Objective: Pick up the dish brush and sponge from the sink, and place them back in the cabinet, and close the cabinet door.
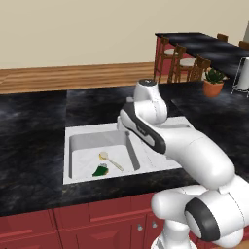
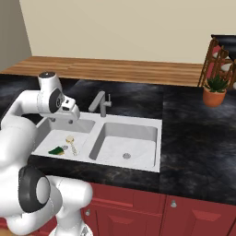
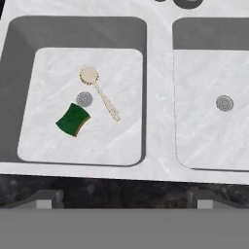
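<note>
Sink (image 3: pixel 158 97) left basin: round-headed brush (image 3: pixel 99 92), green block sponge (image 3: pixel 73 119) just beside the drain, maybe touching it. Gripper (image 3: pixel 124 200) fingers spread wide, empty.

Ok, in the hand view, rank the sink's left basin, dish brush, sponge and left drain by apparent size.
1. Left basin
2. Dish brush, longest, though thin
3. Sponge, shorter but broader
4. Left drain

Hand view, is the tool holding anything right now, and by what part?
Nothing is held. The tool is open above the sink; the dish brush and sponge lie in the left basin.
</note>
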Tool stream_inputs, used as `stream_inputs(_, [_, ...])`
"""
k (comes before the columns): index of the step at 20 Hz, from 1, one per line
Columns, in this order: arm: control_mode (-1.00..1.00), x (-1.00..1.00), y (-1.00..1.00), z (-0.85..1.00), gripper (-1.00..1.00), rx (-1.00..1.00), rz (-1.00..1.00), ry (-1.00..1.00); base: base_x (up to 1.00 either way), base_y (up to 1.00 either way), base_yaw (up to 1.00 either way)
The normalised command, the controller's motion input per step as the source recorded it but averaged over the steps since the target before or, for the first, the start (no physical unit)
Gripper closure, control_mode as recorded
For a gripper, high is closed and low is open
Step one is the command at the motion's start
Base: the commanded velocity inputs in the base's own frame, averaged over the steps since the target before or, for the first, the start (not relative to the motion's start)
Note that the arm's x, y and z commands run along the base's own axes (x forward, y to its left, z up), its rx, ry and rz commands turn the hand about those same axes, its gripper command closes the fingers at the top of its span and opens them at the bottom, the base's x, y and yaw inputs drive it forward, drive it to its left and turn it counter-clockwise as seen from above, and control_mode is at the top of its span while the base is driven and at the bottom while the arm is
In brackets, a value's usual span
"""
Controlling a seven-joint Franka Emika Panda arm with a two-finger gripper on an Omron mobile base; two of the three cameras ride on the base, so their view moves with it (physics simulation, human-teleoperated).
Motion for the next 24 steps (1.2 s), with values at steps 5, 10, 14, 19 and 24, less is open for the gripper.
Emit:
stream_inputs(5, [-1.0, 0.04, 0.1, -0.15, -1.0, 0.0, 0.0, 0.0, 0.0, 0.0, 0.0])
stream_inputs(10, [-1.0, 0.05, 0.15, -0.21, -1.0, 0.0, 0.0, 0.0, 0.0, 0.0, 0.0])
stream_inputs(14, [-1.0, 0.09, 0.13, -0.25, -1.0, 0.0, 0.0, 0.0, 0.0, 0.0, 0.0])
stream_inputs(19, [-1.0, 0.11, 0.14, -0.21, -1.0, 0.0, 0.0, 0.0, 0.0, 0.0, 0.0])
stream_inputs(24, [-1.0, 0.07, 0.13, -0.21, -1.0, 0.0, 0.0, 0.0, 0.0, 0.0, 0.0])
